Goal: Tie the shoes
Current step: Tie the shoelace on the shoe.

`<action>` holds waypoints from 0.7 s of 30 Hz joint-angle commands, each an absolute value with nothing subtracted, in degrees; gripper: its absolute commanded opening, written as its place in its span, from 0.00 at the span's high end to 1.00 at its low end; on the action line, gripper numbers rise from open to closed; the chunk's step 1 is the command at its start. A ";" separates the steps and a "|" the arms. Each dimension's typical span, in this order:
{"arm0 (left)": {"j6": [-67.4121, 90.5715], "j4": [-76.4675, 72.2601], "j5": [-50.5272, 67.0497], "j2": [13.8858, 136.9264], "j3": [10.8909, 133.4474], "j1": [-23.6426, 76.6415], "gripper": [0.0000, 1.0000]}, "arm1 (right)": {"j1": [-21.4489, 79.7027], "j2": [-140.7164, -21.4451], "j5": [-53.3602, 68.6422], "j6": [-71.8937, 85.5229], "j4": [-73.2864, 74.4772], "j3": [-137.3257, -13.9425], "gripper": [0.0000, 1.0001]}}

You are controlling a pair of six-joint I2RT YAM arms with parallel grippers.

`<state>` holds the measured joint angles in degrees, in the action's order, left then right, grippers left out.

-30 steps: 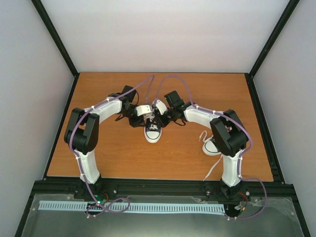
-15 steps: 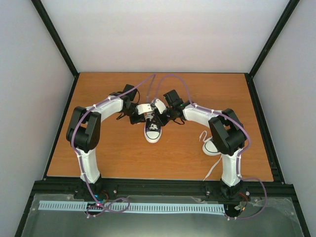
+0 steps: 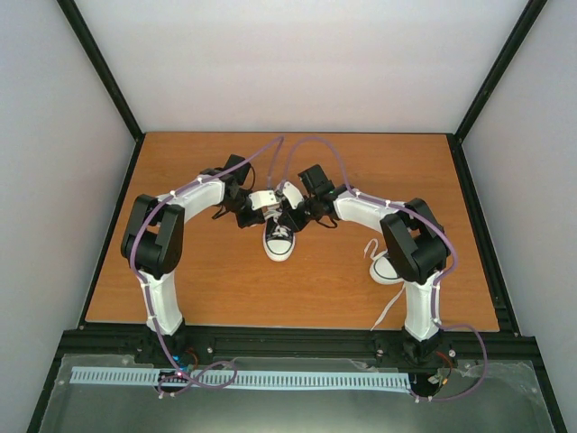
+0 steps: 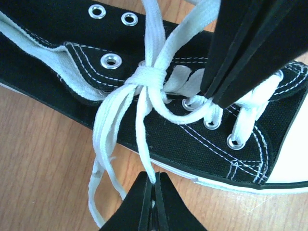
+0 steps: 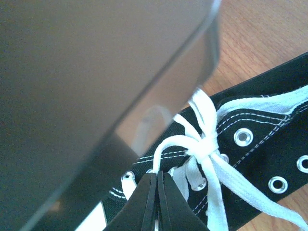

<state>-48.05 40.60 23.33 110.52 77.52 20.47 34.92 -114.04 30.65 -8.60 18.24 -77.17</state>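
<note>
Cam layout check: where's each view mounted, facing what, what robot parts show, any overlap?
Top external: above, behind bases, facing down at table; both arms visible.
Left wrist: over centre shoe; left gripper shut on lace strand.
Right wrist: same shoe; right gripper shut on lace loop.
Shared: both wrist views show the knot.

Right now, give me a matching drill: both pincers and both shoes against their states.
Things:
1. left pincer
2. right pincer
3. centre shoe
4. second shoe

States:
A. beside the right arm, partly hidden, laces trailing loose
B. shut on a lace atop the shoe
C. mid-table, first knot made
D. shut on a strand hanging off the shoe's side, over the table

Pairs: 1-D, 2-B, 3-C, 4-A
</note>
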 commanded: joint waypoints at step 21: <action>-49.71 43.64 21.03 105.14 71.11 19.68 0.99 | 33.48 -103.05 34.18 -5.02 20.52 -63.38 0.97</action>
<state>-48.66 42.13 21.91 106.24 71.61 20.29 33.80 -105.65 33.10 -6.22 19.92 -64.86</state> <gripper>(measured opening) 0.037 0.029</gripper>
